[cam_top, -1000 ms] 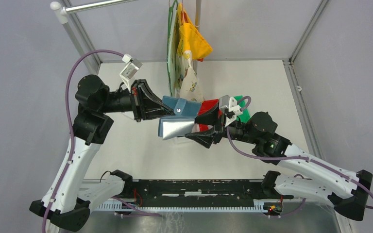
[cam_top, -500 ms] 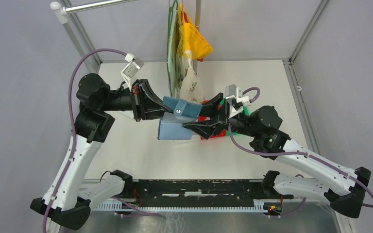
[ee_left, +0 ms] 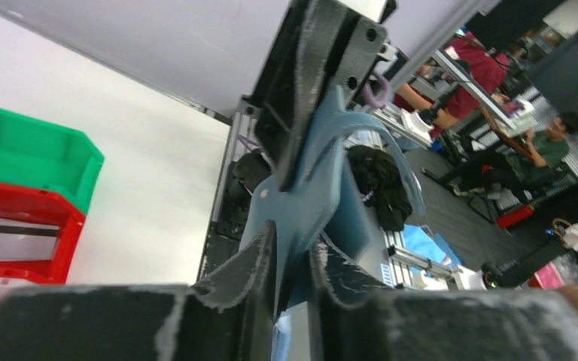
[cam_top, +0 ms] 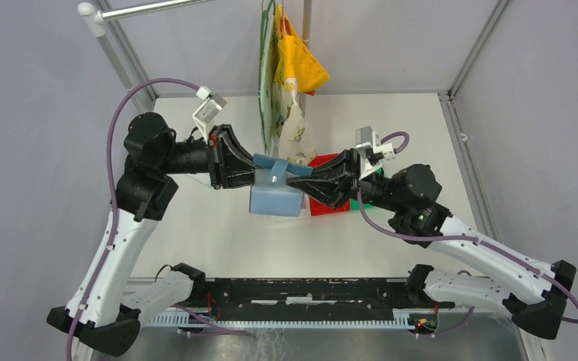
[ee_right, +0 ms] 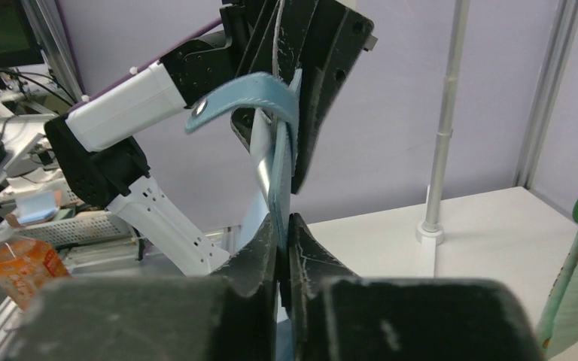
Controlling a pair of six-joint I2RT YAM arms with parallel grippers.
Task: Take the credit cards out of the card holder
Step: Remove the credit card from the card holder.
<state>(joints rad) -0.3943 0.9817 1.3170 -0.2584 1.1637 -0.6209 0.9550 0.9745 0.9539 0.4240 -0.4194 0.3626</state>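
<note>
While the smooth white bench (cam_top: 211, 241) lies below, two scuffed black hands meet above it. The left hand (cam_top: 254, 177) and the right hand (cam_top: 293, 183) are each pinched almost closed on opposite edges of the card holder (cam_top: 275, 201), a soft, flat, teal-blue square hanging between them. Its narrow tab (cam_top: 275, 178) curls over the top, round-ended, with a small pale stud.

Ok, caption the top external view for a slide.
Both arms' jaws pinch the teal card holder from opposite sides, held above the white table.
</note>
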